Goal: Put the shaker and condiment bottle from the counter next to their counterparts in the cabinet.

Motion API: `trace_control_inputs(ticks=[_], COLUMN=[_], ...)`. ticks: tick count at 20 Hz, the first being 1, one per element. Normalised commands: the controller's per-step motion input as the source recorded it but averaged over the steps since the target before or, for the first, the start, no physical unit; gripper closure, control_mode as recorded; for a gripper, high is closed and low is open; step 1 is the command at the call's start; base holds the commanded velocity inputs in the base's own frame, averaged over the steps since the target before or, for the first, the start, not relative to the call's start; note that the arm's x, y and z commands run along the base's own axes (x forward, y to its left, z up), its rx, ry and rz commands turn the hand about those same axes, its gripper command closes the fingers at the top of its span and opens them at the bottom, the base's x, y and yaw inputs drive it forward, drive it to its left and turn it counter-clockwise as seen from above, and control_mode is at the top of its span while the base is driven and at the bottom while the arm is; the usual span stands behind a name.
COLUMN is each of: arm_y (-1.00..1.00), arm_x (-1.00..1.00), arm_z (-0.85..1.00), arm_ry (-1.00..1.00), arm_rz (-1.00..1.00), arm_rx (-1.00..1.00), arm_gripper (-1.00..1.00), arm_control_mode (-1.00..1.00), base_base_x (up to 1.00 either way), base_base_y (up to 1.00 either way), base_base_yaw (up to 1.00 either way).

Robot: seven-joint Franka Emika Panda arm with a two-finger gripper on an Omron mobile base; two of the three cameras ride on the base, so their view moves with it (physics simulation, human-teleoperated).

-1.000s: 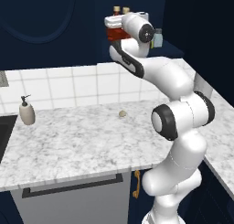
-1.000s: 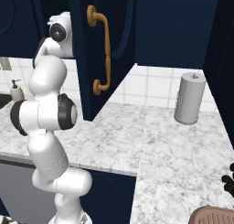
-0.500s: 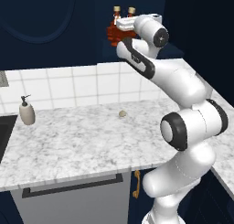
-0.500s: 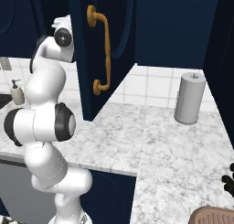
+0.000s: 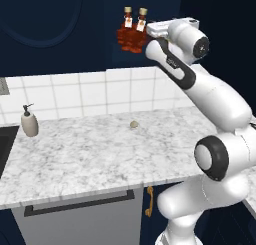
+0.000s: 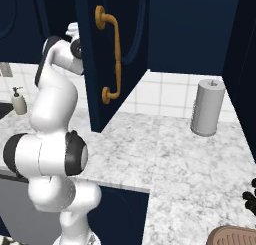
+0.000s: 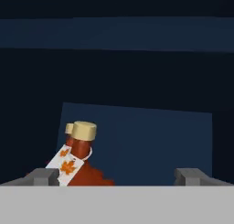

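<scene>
Overhead, a dark navy cabinet (image 5: 60,34) hangs above a marble counter (image 5: 90,154); the gripper (image 7: 122,175) is spread wide, empty, two condiment bottles (image 5: 134,31) at ten o'clock.

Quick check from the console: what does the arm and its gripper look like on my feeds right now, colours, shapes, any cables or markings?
The arm is glossy white, built of rounded tubular links with dark grey to black bands and round caps at the joints. No loose cables show, but a small printed logo does near the wrist. The gripper has two small, blocky, dark grey finger tips, seen in the hand view.
</scene>
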Motion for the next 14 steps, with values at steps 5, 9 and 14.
trace_control_inputs(ticks=[5,9,14], arm_y=[0.06,1.00,0.91], arm_x=[-1.00,-1.00,-1.00], arm_z=[0.00,-0.02,-0.10], arm_ry=[-0.06,0.00,0.00], arm_rz=[0.22,0.36,0.33], arm_rx=[-0.03,-0.05,-0.11], arm_gripper=[-1.00,-1.00,-1.00], arm_control_mode=[-1.00,-1.00,-1.00], base_base_x=[0.00,0.00,0.00], base_base_y=[0.00,0.00,0.00], base_base_yaw=[0.00,0.00,0.00])
